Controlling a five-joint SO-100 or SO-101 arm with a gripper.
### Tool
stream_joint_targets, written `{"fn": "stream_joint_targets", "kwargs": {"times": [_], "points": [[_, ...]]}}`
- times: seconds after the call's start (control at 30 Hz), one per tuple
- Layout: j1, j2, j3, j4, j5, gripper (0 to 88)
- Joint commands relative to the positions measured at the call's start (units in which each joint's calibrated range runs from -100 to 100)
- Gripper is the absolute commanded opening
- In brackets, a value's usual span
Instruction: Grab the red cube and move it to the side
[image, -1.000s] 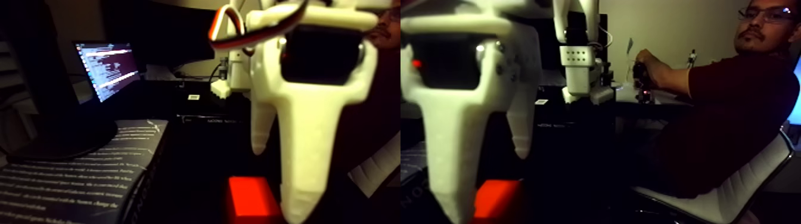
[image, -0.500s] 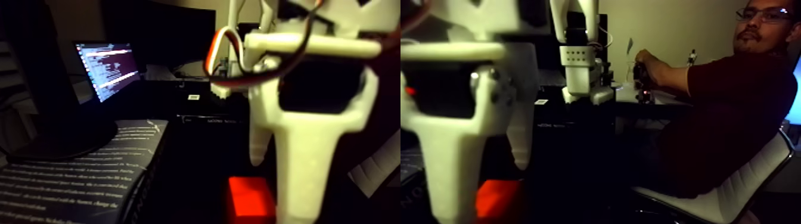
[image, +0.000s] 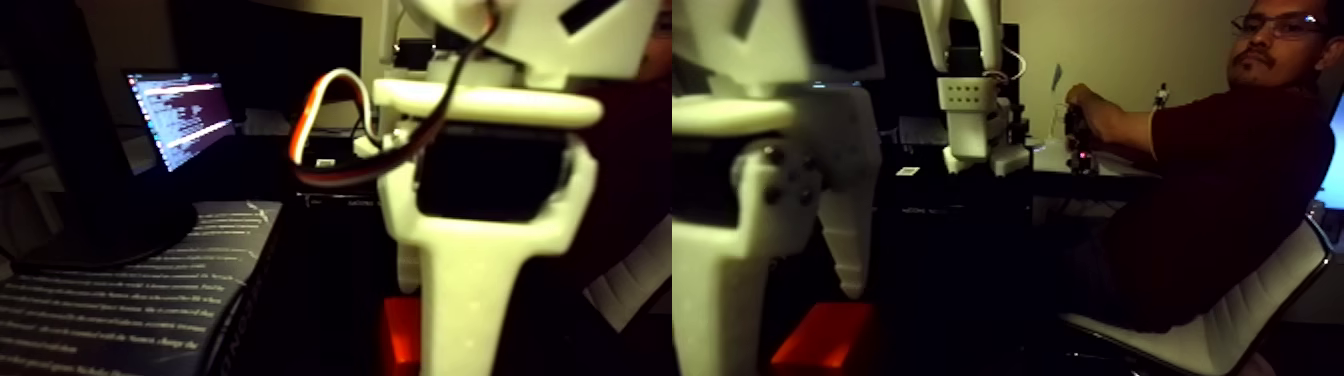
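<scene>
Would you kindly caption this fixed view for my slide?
White pincer lowered around the red cube on a dark table, a seated person operating behind.

I see a dim room with a pale beige wall (image: 1120, 50) at the back. A lit laptop screen (image: 185, 115) glows at the left, and just below it lies a dark sheet with white printed text (image: 120, 300). Far right of the laptop stands a white office chair (image: 1220, 325), where a person (image: 1230, 190) sits.
</scene>
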Motion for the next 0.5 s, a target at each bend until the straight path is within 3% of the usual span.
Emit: {"fn": "stream_joint_targets", "kwargs": {"times": [0.0, 0.47], "points": [[0.3, 0.0, -1.9, -0.3, 0.6, 31.7], [0.0, 2.8, -2.1, -0.3, 0.6, 31.7]]}}
